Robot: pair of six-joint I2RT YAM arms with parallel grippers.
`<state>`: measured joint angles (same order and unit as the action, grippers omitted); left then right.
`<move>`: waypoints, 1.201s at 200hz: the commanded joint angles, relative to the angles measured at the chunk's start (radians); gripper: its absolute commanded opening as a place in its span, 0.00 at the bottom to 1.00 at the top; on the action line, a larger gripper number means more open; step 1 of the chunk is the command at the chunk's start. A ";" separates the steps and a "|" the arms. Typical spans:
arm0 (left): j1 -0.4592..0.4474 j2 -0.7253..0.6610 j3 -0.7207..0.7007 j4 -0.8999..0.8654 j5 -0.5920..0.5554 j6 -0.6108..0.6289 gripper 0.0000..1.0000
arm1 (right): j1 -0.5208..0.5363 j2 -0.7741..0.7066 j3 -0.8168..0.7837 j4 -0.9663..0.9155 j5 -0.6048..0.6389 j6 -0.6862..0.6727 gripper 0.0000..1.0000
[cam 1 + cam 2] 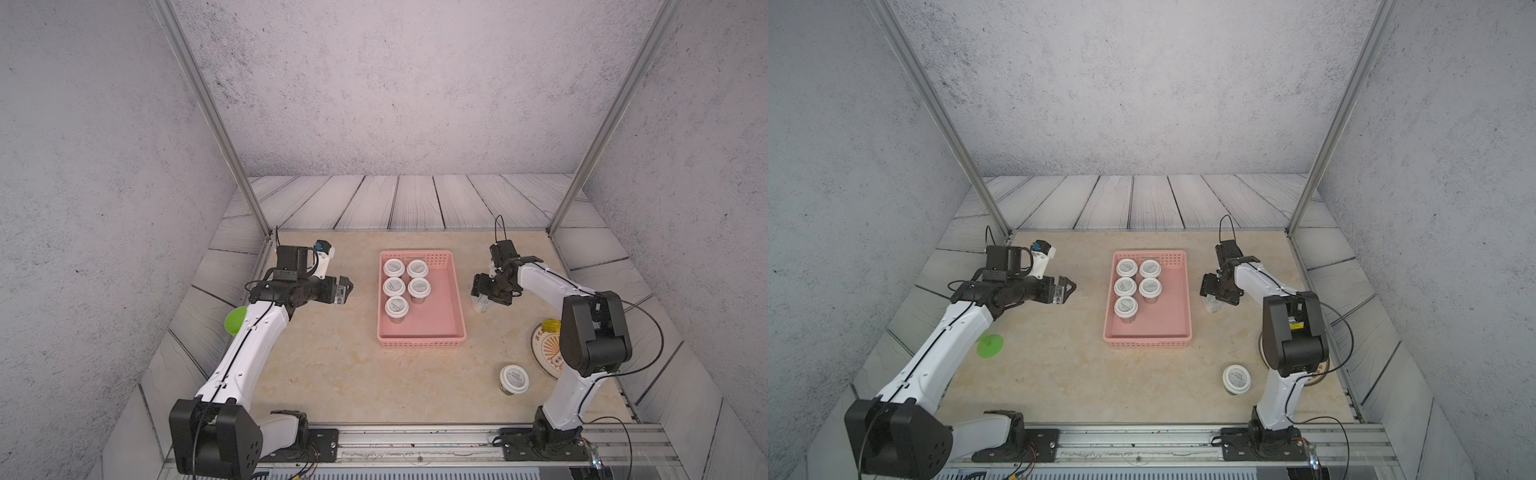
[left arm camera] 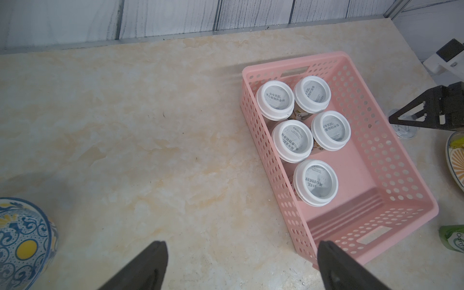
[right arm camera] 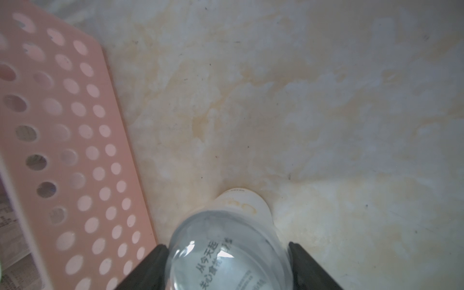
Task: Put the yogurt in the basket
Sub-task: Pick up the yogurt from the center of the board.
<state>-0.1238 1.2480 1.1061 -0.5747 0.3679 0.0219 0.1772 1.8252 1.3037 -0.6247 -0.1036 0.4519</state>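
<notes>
The pink basket (image 1: 422, 337) (image 1: 1148, 341) (image 2: 414, 155) sits mid-table with several yogurt cups (image 1: 406, 284) (image 2: 315, 183) upright in its far half. Just right of it another yogurt cup (image 1: 482, 306) (image 1: 1213, 306) (image 3: 226, 251) stands on the table. My right gripper (image 1: 484, 291) (image 3: 227, 247) reaches down over it, a finger pressed to each side of its lid. A last yogurt cup (image 1: 514, 379) (image 1: 1236, 379) stands alone at the front right. My left gripper (image 1: 347, 289) (image 2: 241, 244) hovers open and empty left of the basket.
A bright green cup (image 1: 235, 321) (image 1: 989, 345) stands behind my left arm. A blue patterned bowl (image 2: 22, 241) shows in the left wrist view. A decorated plate (image 1: 544, 345) holding something yellow lies under my right arm. Metal frame posts stand at the table's back corners.
</notes>
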 commanded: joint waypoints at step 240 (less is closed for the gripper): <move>0.042 -0.020 -0.012 0.012 0.008 -0.008 0.99 | 0.024 -0.413 -0.067 -0.247 -0.157 0.040 0.72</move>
<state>-0.0978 1.2308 1.1015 -0.5709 0.3706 0.0181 0.1810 1.4525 1.2274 -0.8013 -0.2218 0.4732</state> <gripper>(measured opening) 0.985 0.723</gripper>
